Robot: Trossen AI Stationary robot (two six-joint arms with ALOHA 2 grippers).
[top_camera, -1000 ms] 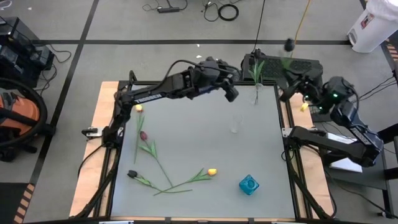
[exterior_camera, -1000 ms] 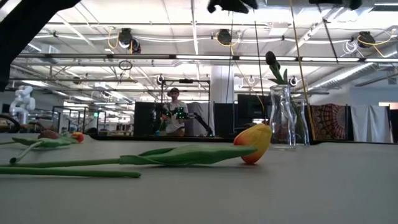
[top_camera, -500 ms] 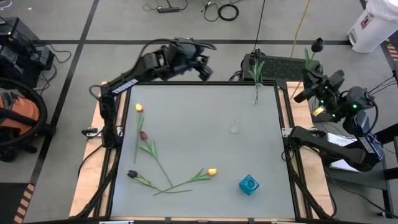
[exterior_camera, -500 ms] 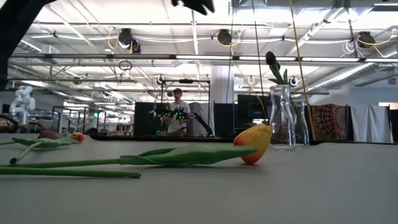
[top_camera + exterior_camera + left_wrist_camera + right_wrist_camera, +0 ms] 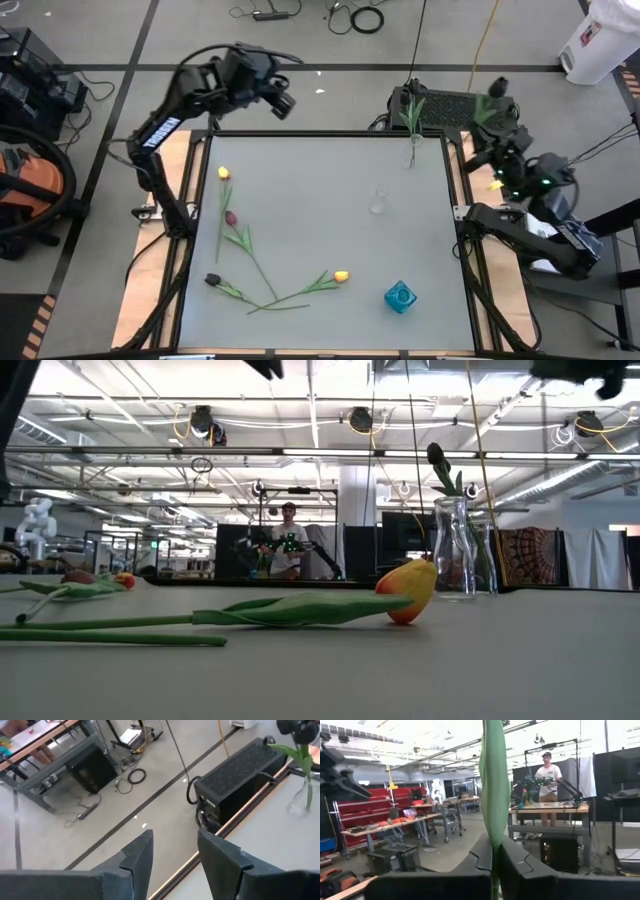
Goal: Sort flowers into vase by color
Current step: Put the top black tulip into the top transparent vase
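Observation:
My right gripper (image 5: 497, 140) is off the table's far right corner, shut on a dark-headed tulip (image 5: 497, 90) with a green leaf (image 5: 494, 780). My left gripper (image 5: 277, 98) is open and empty, high beyond the table's far left edge; its fingers also show in the left wrist view (image 5: 175, 860). On the table lie a yellow tulip (image 5: 223, 173), a pinkish-red one (image 5: 231, 217), a dark one (image 5: 212, 279) and a yellow-orange one (image 5: 341, 276). A clear vase (image 5: 410, 155) at the far edge holds two dark tulips (image 5: 436, 456). My right gripper pinches the tulip's stem, wrapped by its leaf (image 5: 494, 852), between its two fingers. The flower stands out past the fingertips, with the leaf and the dark head beyond them. It is lifted clear of the table.
A second clear vase (image 5: 378, 197) stands right of the table's middle, and a blue vase (image 5: 400, 296) near the front right. A black box (image 5: 455, 105) sits behind the far edge. A person (image 5: 285, 540) stands in the room far behind the table.
My left gripper has swung from above the table's far middle toward the left, out past the far edge. My right gripper has carried the dark tulip toward the right, off the table's far right corner, then a little back.

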